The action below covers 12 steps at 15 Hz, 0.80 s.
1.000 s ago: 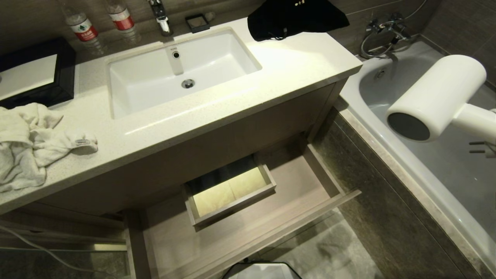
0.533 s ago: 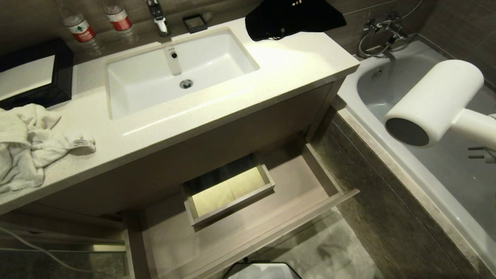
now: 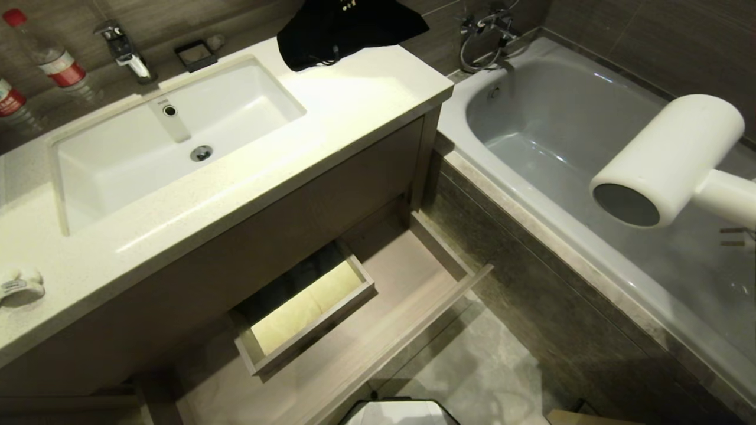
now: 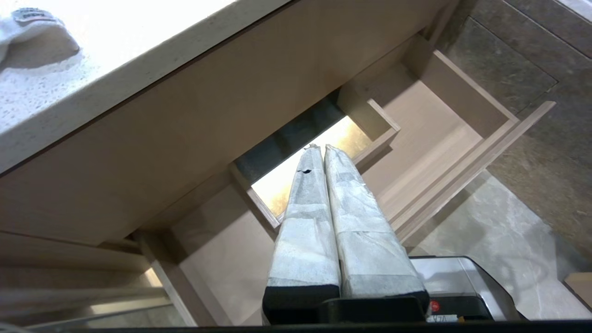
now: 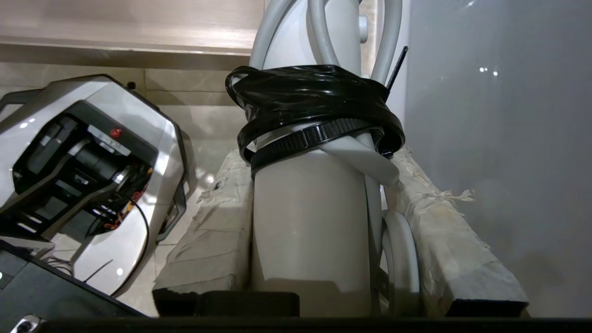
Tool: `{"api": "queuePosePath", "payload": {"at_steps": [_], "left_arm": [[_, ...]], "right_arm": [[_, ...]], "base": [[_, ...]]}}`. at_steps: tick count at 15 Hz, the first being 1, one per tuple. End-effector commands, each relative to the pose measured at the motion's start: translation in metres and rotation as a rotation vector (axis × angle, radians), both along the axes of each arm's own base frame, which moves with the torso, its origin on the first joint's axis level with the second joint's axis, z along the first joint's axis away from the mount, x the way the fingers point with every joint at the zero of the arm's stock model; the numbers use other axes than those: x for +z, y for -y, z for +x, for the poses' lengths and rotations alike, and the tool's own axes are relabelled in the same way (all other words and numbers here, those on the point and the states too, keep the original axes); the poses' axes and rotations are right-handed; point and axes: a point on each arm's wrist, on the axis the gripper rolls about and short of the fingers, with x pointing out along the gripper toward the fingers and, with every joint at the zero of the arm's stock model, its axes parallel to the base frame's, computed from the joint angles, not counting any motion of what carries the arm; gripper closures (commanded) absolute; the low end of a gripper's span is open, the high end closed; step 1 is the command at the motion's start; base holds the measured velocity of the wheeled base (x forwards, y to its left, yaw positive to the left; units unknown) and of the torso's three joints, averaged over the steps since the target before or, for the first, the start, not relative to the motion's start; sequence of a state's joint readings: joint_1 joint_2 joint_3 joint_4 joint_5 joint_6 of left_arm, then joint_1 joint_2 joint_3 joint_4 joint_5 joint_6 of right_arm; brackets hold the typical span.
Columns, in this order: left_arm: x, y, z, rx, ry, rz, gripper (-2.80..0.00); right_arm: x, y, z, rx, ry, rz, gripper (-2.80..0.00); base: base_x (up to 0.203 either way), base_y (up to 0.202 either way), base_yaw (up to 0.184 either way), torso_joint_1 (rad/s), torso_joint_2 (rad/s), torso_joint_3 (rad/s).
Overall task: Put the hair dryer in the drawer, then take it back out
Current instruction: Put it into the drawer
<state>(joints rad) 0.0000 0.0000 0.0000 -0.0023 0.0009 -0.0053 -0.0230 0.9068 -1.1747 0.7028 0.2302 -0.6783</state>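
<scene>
One hair dryer (image 3: pixel 667 159) is pinched by its handle in the right end effector (image 5: pixel 319 222) above the bathtub (image 3: pixel 531 141); the drawer (image 3: pixel 407 283) is pulled open, and the left end effector (image 4: pixel 323 152) is pressed together.

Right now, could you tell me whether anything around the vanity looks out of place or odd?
Yes: the hair dryer hangs in the air over the bathtub, clamped by its handle between the right gripper fingers, well to the side of the open, empty drawer. A black cloth is draped over the counter's back edge.
</scene>
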Motion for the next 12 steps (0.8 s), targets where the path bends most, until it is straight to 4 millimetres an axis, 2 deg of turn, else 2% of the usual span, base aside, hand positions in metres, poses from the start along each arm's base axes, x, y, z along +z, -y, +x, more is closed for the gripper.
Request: {"api": "queuePosePath", "payload": {"at_steps": [1,12], "left_arm": [[0.0001,0.0,0.0,0.001,0.001,-0.001,0.0],[0.0001,0.0,0.0,0.001,0.001,-0.001,0.0]], "right_arm": [[-0.0007,0.0,-0.0005,0.003,-0.003,-0.003,0.0],[-0.0005,0.0004,-0.0012,-0.009,0.012,-0.002,0.0]], "base": [[0.0,0.0,0.0,0.0,0.0,0.0],[0.0,0.0,0.005,0.001,0.0,0.0]]}}
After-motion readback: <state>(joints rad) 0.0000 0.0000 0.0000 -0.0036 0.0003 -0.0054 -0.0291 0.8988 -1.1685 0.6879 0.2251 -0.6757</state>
